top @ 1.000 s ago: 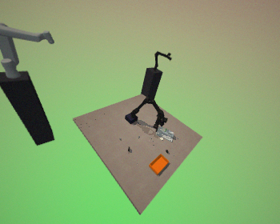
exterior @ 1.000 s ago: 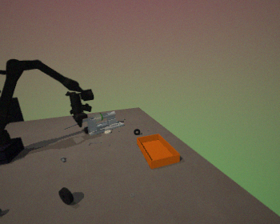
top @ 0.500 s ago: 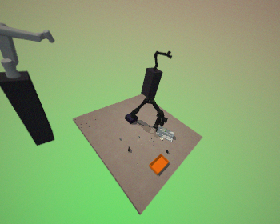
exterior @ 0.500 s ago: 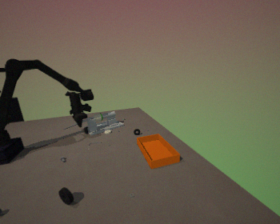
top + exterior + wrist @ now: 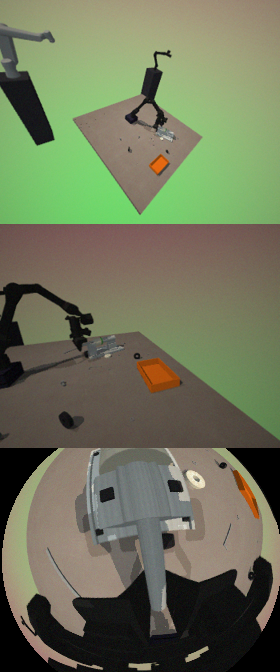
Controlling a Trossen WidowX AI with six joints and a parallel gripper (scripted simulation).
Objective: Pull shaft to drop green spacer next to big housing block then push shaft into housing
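My gripper is shut on the grey shaft, at its end outside the housing. The shaft runs from the fingers into the grey housing block. The green spacer shows as a small band up on the grey fixture, not on the table; it is hidden in the wrist view. A pale cream ring lies flat on the table beside the fixture. The shaft's far end and any other spacers on it cannot be made out.
An orange tray stands beyond the fixture. A black ring lies between them. A black wheel-like disc stands on the table. Several tiny parts are scattered about. A thin rod lies beside the housing.
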